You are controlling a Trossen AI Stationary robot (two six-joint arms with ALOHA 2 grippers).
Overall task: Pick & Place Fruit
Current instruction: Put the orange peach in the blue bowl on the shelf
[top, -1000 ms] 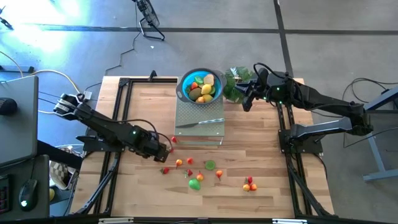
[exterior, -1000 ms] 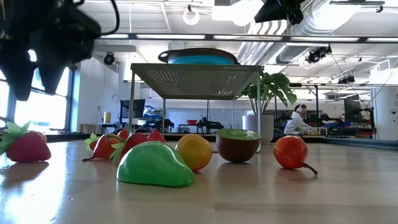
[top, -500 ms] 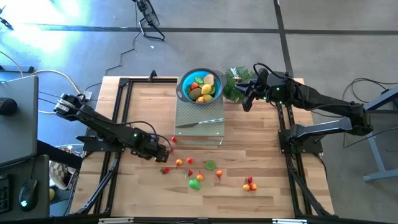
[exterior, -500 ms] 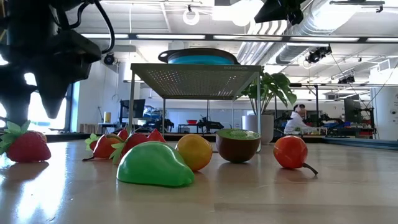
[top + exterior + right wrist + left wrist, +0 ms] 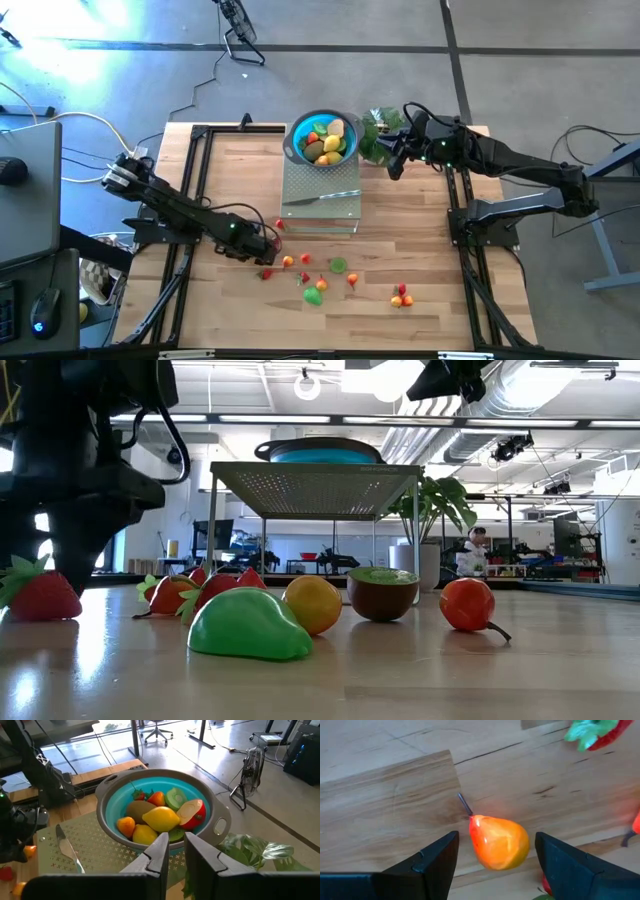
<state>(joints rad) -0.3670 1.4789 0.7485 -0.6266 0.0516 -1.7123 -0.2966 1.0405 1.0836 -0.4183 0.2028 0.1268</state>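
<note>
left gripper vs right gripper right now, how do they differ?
Opening: the left gripper is open, fingers either side of a small orange toy fruit with a dark stem; the right gripper is nearly shut and holds nothing.
Place: the left gripper is low over the wooden table among loose fruit; the right gripper hangs beside the blue bowl of fruit on the perforated metal stand.
Shared: both have two dark fingers.

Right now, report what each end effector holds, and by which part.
Nothing held. The left end effector is open around an orange pear, not gripping. The right end effector is shut, empty, near the bowl.
</note>
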